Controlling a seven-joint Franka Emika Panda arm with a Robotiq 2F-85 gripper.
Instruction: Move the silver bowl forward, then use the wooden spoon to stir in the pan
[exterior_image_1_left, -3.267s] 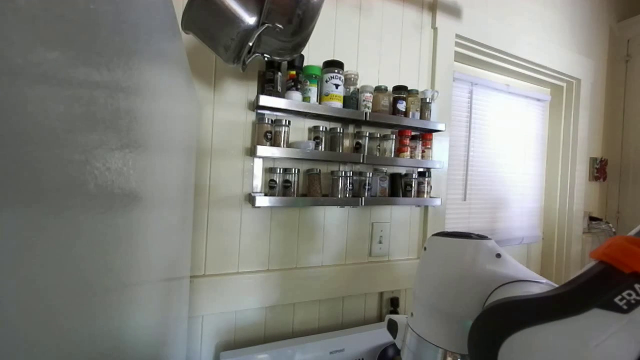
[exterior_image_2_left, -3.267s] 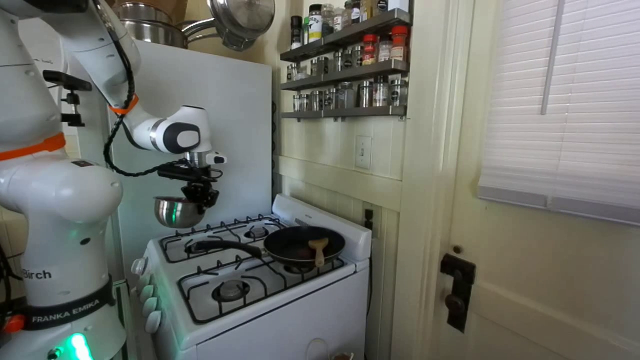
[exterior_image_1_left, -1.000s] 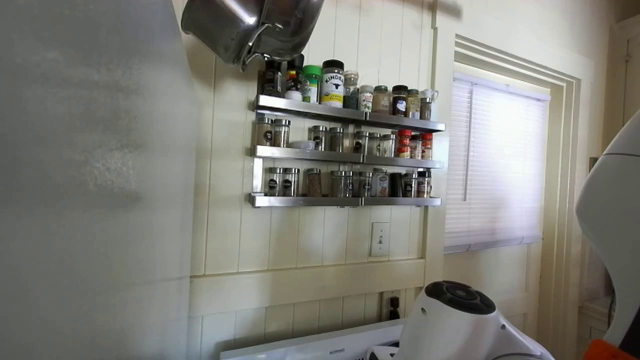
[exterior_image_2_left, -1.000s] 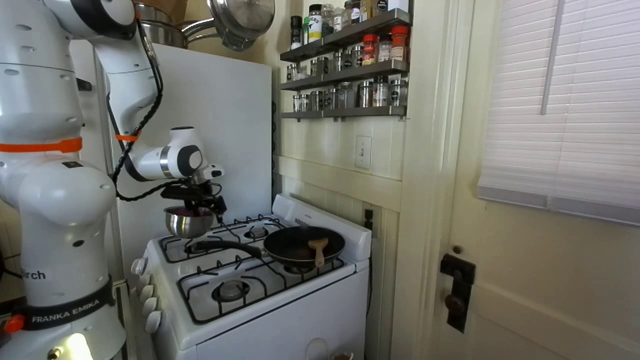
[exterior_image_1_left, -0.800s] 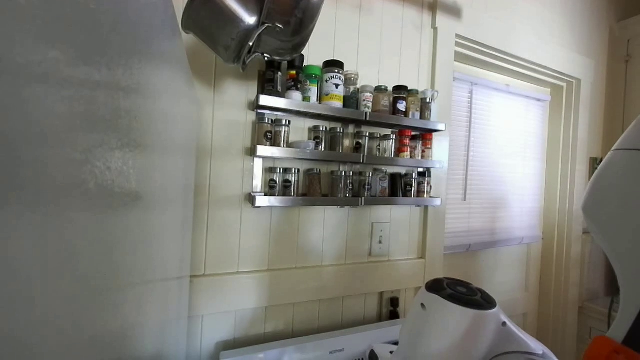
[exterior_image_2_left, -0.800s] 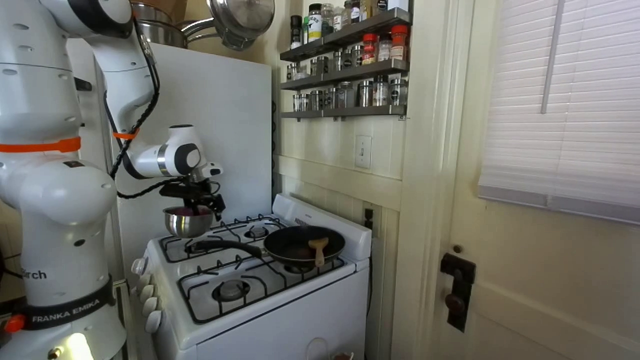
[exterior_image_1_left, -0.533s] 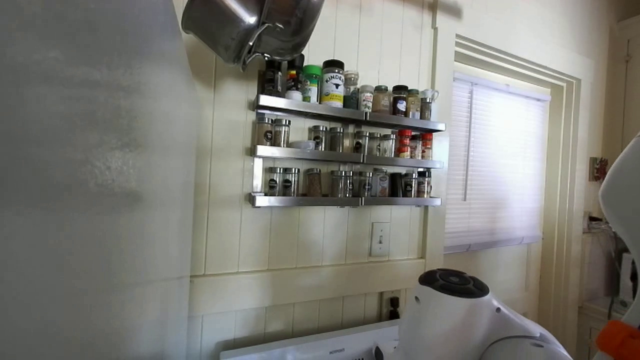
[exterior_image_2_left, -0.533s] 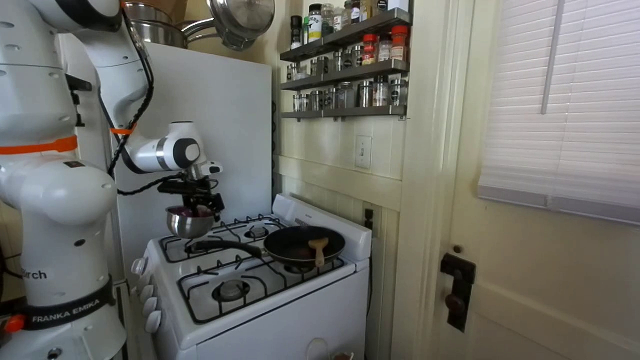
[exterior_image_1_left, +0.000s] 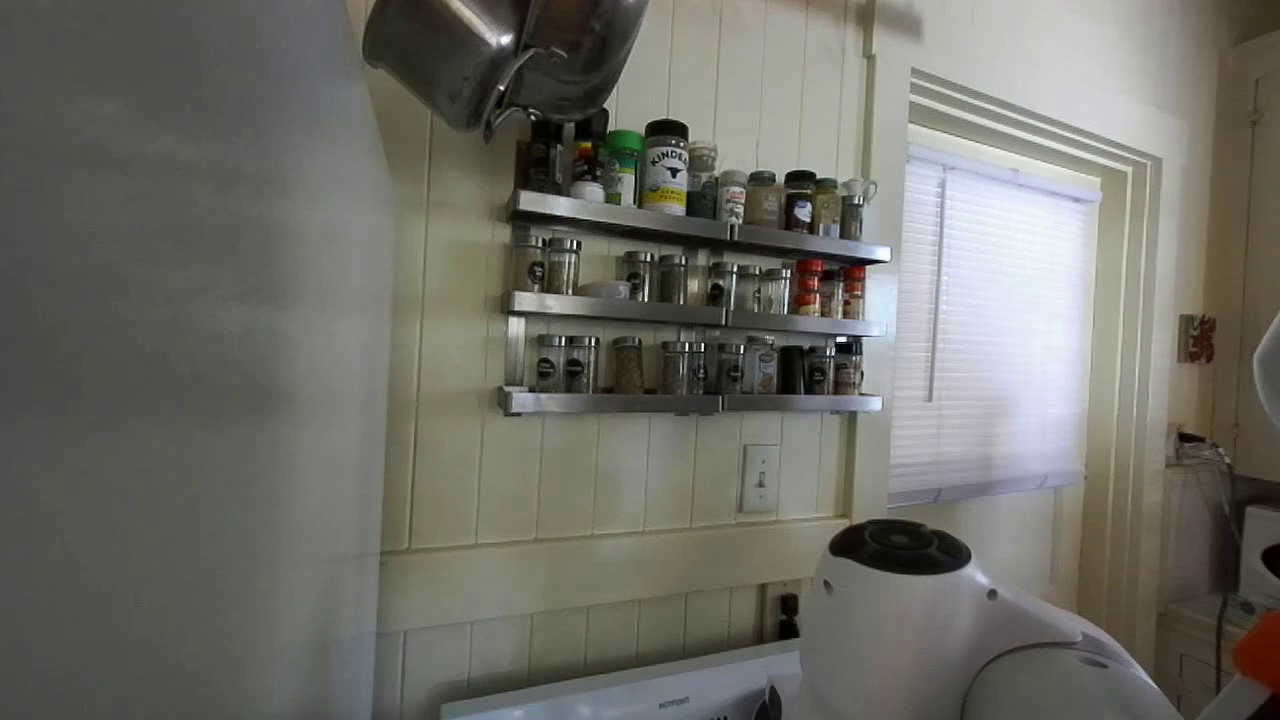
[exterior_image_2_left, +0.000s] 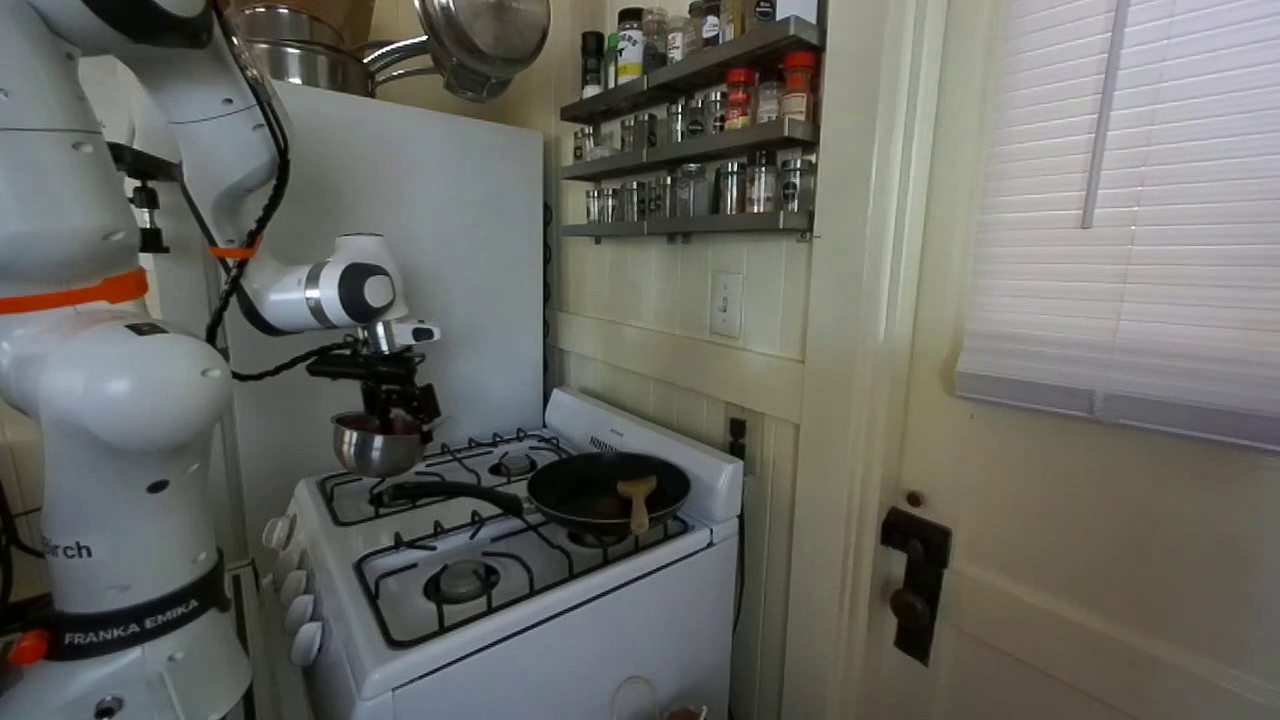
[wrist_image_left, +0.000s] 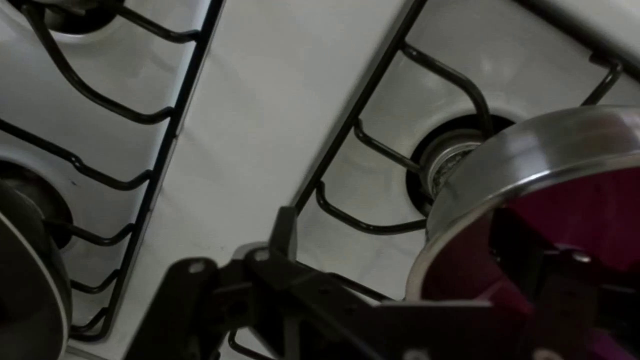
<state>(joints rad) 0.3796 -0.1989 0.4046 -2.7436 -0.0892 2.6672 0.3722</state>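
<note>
A: Where did the silver bowl (exterior_image_2_left: 373, 455) stand?

B: Over a burner (wrist_image_left: 445, 160), apart from the pan (exterior_image_2_left: 568, 482), toward the tip of its handle. The gripper (wrist_image_left: 395, 230) had its jaws spread, one finger inside the bowl, one outside.

A: What did good practice ask?

B: Release seemed the step; a straight lift, keeping the inner finger off the bowl's wall, would likely have prevented tipping.

A: And the arm (exterior_image_2_left: 290, 300)?

B: It reached above the bowl, short of the pan, wrist bent so the gripper pointed down.

Wrist view closely overlooks the boxy white metal stove (wrist_image_left: 260, 125); both exterior views, seemingly farther, share its backguard (exterior_image_1_left: 600, 698).
</note>
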